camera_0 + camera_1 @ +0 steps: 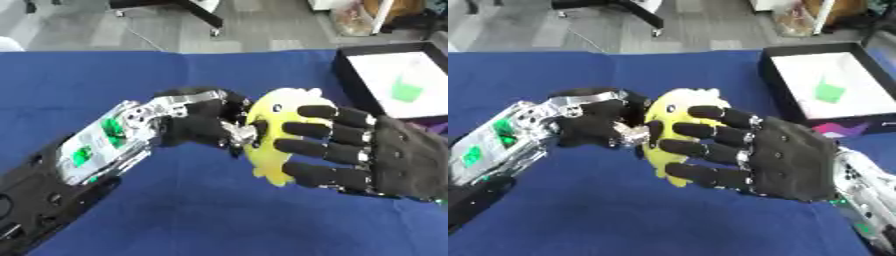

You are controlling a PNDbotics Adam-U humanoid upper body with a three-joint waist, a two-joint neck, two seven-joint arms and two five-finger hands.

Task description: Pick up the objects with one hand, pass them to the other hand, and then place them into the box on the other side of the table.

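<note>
A yellow soft toy with a small dark eye hangs above the blue table between both hands. My left hand comes in from the lower left and its curled fingers touch the toy's left side. My right hand reaches in from the right, with its black fingers spread straight across the toy's front. The toy's lower part is partly hidden behind those fingers. A black box with a white inside stands at the far right of the table, and a small green object lies in it.
The table is covered in a blue cloth. Beyond its far edge there is grey floor with a chair base and a bag.
</note>
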